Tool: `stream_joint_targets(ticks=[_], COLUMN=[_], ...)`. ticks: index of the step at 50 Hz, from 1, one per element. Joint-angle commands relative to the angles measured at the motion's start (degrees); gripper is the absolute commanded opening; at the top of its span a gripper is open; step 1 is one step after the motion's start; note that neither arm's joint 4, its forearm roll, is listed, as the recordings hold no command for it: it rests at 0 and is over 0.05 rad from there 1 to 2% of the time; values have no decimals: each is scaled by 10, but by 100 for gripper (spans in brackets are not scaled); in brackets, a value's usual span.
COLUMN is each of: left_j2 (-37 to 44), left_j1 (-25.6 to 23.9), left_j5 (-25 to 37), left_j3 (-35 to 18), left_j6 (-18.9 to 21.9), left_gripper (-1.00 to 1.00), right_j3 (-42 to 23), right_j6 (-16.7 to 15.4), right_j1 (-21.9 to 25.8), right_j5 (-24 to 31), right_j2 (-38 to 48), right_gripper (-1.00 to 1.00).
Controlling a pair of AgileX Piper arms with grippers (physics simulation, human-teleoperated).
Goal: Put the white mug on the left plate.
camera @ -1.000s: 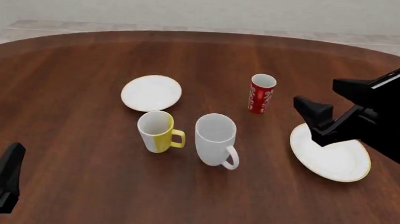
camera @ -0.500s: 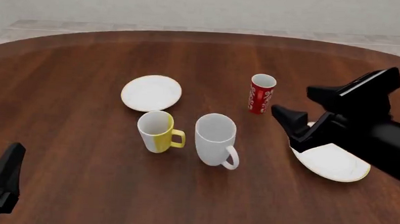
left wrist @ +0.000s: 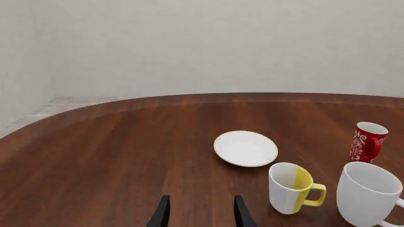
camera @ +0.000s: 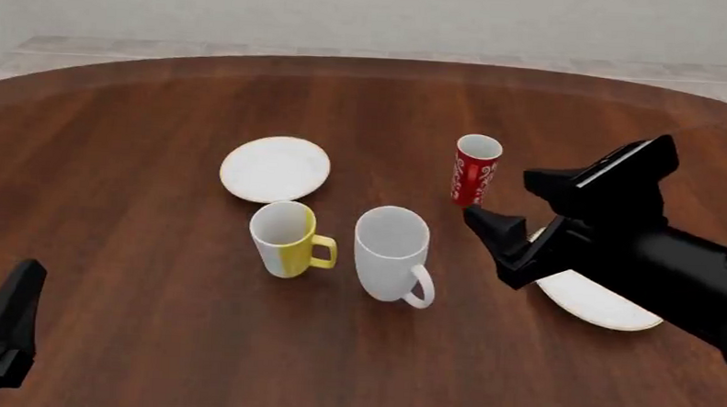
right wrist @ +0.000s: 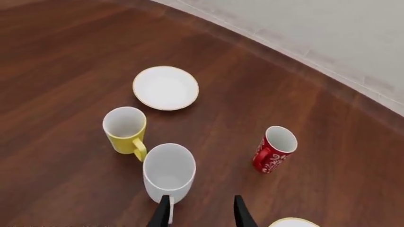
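Observation:
The white mug (camera: 391,251) stands upright at the table's middle, handle toward the front right; it also shows in the left wrist view (left wrist: 369,194) and the right wrist view (right wrist: 168,172). The left plate (camera: 276,168) lies bare behind it to the left, also seen in the wrist views (left wrist: 245,148) (right wrist: 165,87). My right gripper (camera: 491,238) is open and empty, hovering just right of the mug, its fingertips (right wrist: 165,210) close above the mug's handle side. My left gripper (camera: 0,330) is open and empty at the front left, far from the mug; its fingers (left wrist: 161,213) frame bare table.
A white-and-yellow mug (camera: 286,240) stands just left of the white mug. A slim red patterned cup (camera: 474,170) stands behind and to the right. The larger white plate (camera: 598,301) lies at the right, partly under my right arm.
My right arm has moved left and lower, from over the larger plate toward the white mug. The left arm and all the objects have not moved.

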Motion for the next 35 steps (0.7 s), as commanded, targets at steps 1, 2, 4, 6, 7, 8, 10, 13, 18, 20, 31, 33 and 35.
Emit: stream_joint_targets(ticks=[1, 2, 4, 6, 7, 8, 10, 13, 18, 20, 31, 33, 35], left_j2=[0, 0, 0, 0, 0, 0, 0, 0, 0, 0, 0, 0, 0], left_j1=[0, 0, 0, 0, 0, 0, 0, 0, 0, 0, 0, 0, 0], left_j5=[0, 0, 0, 0, 0, 0, 0, 0, 0, 0, 0, 0, 0], left_j3=[0, 0, 0, 0, 0, 0, 0, 0, 0, 0, 0, 0, 0], left_j6=[0, 0, 0, 0, 0, 0, 0, 0, 0, 0, 0, 0, 0], left_gripper=[100, 100, 100, 100, 100, 100, 100, 100, 100, 100, 100, 100, 100], right_j3=[0, 2, 4, 6, 6, 6, 6, 7, 9, 9, 13, 16, 19], right_j6=[9, 12, 12, 11, 13, 12, 13, 15, 16, 16, 21, 22, 23], right_j1=[16, 19, 24, 27, 29, 28, 31, 32, 36, 37, 38, 37, 38], right_j5=[-13, -17, -22, -27, -26, -27, -28, -32, -39, -40, -48, -53, -58], right_j2=[20, 25, 31, 36, 37, 37, 39, 44, 51, 52, 61, 65, 68], right_gripper=[100, 100, 100, 100, 100, 100, 100, 100, 100, 100, 100, 100, 100])
